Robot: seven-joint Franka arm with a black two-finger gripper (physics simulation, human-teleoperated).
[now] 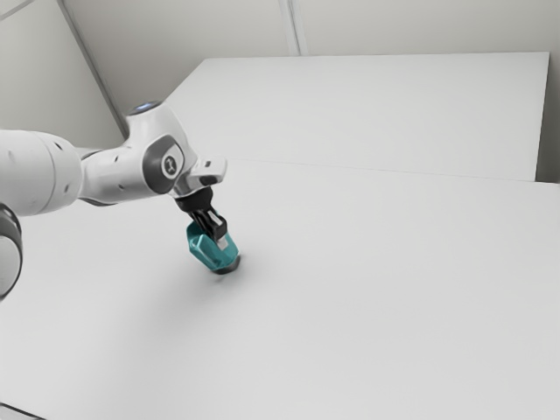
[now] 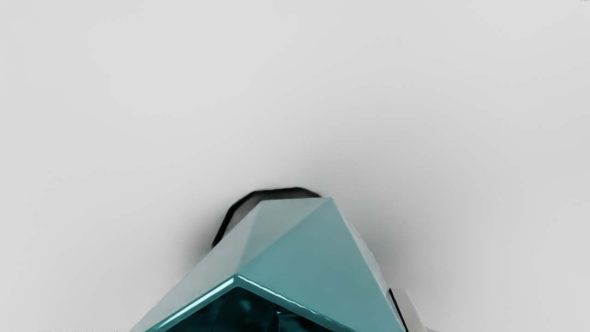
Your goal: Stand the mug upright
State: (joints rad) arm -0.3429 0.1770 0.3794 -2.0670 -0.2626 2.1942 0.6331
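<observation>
Container: one teal mug (image 1: 203,251), located on or just above the white bench (image 1: 376,297), below the end of my arm (image 1: 122,173). Contact between the mug and the bench cannot be confirmed. The mouth faces back toward my gripper (image 1: 220,236). The interior (image 2: 244,309) is partly exposed to the wrist view; it is dark teal and glossy, and its contents cannot be identified.

Mug condition: tilted, not upright. The outer wall is faceted, with flat angular panels meeting at sharp edges and a bright, pointed rim (image 2: 198,302). The base (image 1: 226,268) is dark and is directed away from my arm, toward the exterior view's lower right. A soft shadow lies on the bench around it.

Gripper state: at the mug, overlapping it in the exterior view; whether it is apart, together or clamped cannot be determined.

Surroundings: pale walls (image 1: 420,24) stand behind the bench. Obstruction: my gripper covers part of the mug in the exterior view.
</observation>
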